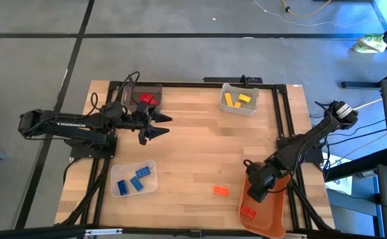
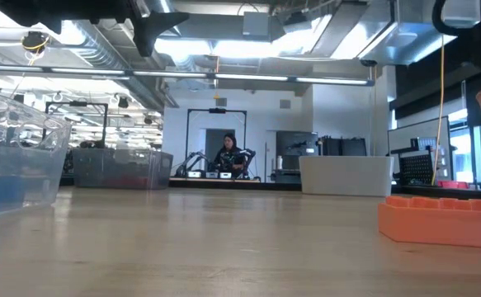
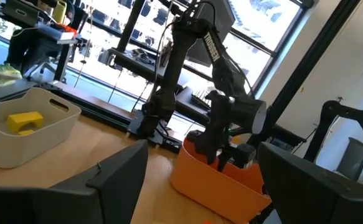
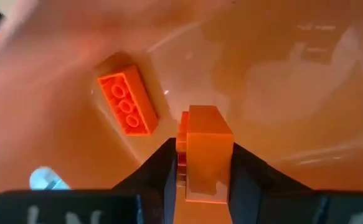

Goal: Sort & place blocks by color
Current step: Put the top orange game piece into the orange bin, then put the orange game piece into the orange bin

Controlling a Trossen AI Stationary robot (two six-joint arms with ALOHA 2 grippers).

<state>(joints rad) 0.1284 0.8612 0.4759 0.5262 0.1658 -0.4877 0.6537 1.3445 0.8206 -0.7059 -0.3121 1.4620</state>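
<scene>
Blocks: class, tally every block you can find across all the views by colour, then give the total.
Red blocks: 2
Yellow blocks: 3
Blue blocks: 3
Orange blocks: 3, one held by the right gripper
Total: 11

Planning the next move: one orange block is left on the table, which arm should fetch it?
The right. Its end effector is shut on an orange block over the orange bin, beside the loose block. The left end effector is open, by the far bin.

blocks: orange [image 4: 205,155] in right gripper [image 4: 203,163] | orange [image 1: 220,191] on table | blue [image 1: 135,181], yellow [image 1: 237,100], red [image 1: 145,100] binned
</scene>
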